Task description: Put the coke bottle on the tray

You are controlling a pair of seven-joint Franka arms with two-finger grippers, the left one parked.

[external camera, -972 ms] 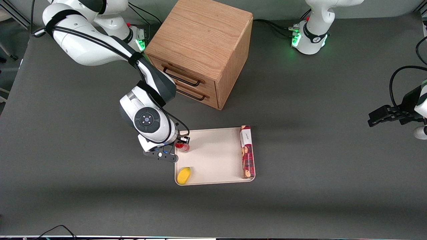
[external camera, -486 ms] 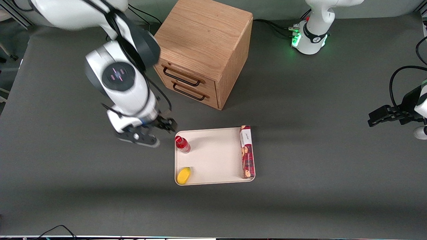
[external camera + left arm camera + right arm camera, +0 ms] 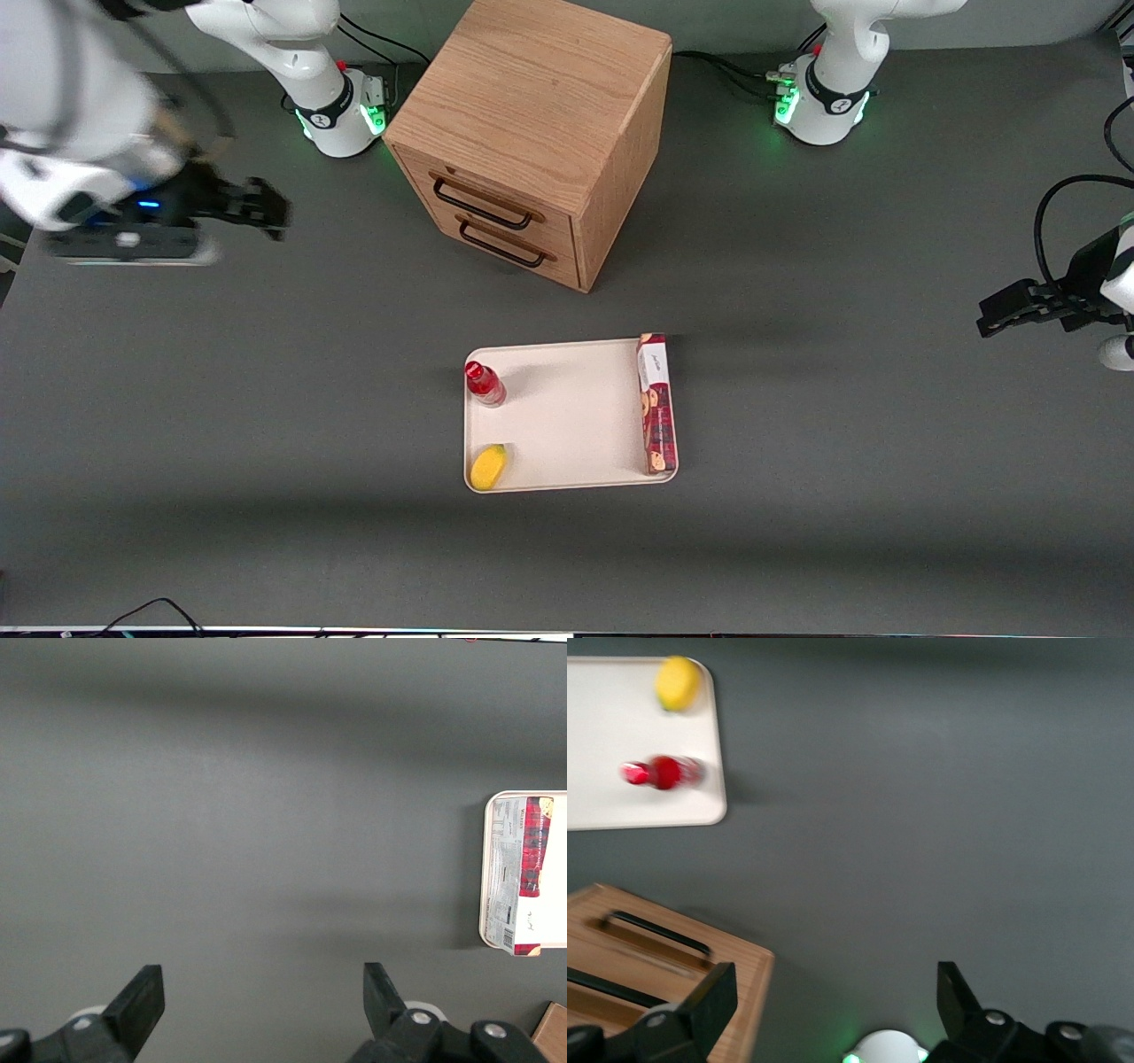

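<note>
The coke bottle (image 3: 485,384) stands upright on the tray (image 3: 567,416), in the corner that lies toward the working arm's end and farther from the front camera, close to the rim on both of those edges. From my wrist camera I see it (image 3: 661,773) from above, red cap toward me, with nothing touching it. A yellow object (image 3: 488,466) sits in the tray's nearer corner along the same edge, apart from the bottle, with bare tray between them. The long red cookie box (image 3: 656,403) lies along the tray's edge toward the parked arm's end, its outer side right at the rim. Between the bottle and the box I have a wide open stretch of cream tray floor.

The tray rests flat on the dark tabletop (image 3: 797,496), with bare tabletop around all four of its edges. The wooden drawer cabinet (image 3: 532,133) stands farther from the front camera than the tray, well apart from it, its two handled drawer fronts angled toward the working arm's end.

My gripper (image 3: 266,206) hangs high over the tabletop at the working arm's end, well clear of the tray and beside the cabinet with open tabletop between. Its fingers (image 3: 709,1001) are spread wide apart and hold nothing; through the gap I see grey tabletop and a white, green-lit robot base.
</note>
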